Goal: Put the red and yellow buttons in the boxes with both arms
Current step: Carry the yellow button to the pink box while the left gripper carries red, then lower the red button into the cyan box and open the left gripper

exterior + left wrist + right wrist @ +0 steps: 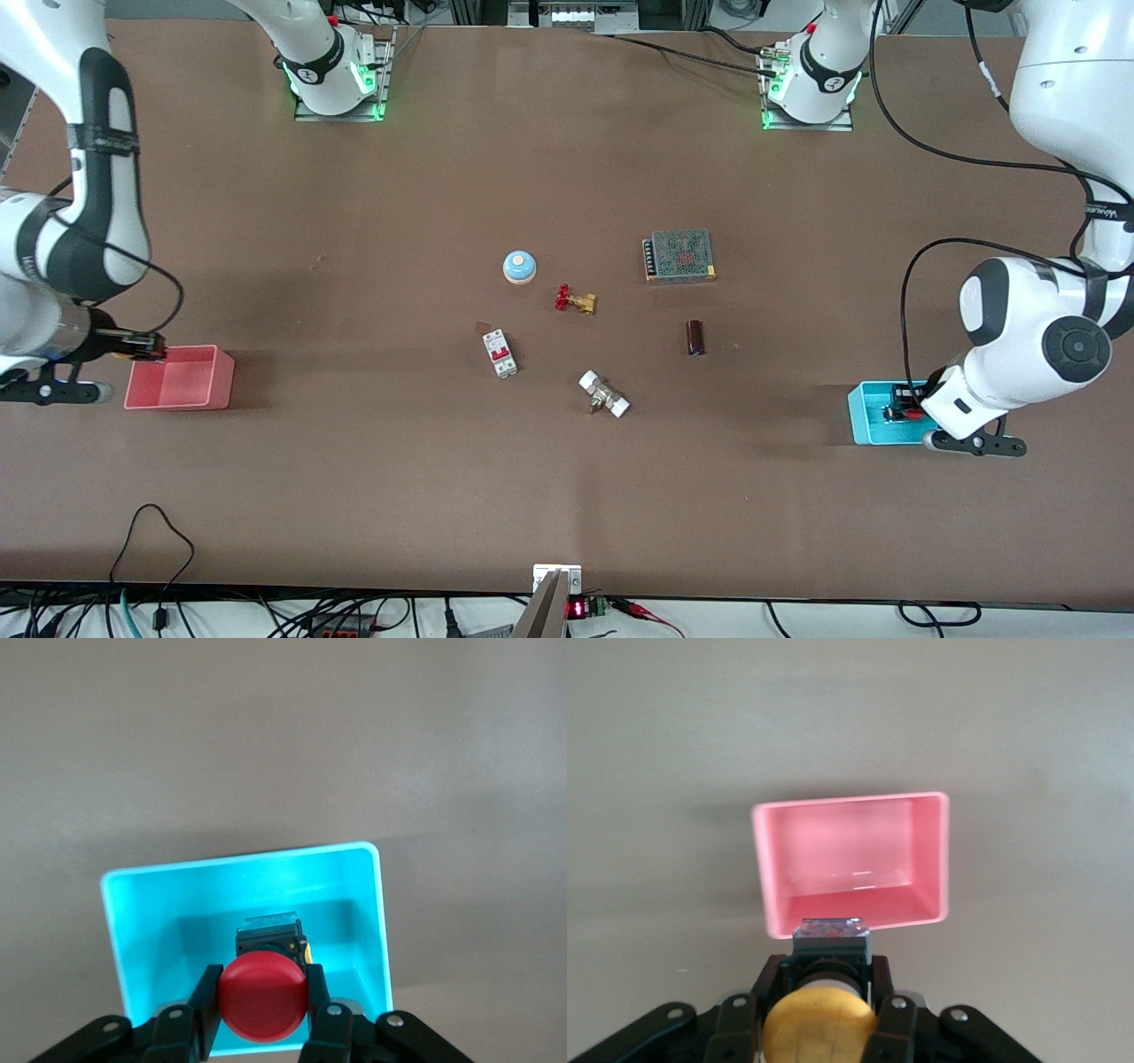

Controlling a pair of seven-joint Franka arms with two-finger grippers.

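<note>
My left gripper (pixel 263 992) is shut on the red button (pixel 262 998) and holds it over the inside of the cyan box (pixel 142 930). In the front view the left gripper (pixel 902 406) sits in the cyan box (pixel 864 416) at the left arm's end of the table. My right gripper (pixel 822 997) is shut on the yellow button (pixel 820 1026) and holds it just outside the rim of the pink-red box (pixel 850 864). In the front view the right gripper (pixel 142 346) is at the edge of the pink-red box (pixel 182 379) at the right arm's end.
Mid-table lie a blue-domed bell (pixel 519 267), a brass valve with a red handle (pixel 576 300), a white circuit breaker (pixel 500 353), a white-capped fitting (pixel 603 395), a dark cylinder (pixel 695 338) and a mesh-topped power supply (pixel 679 256).
</note>
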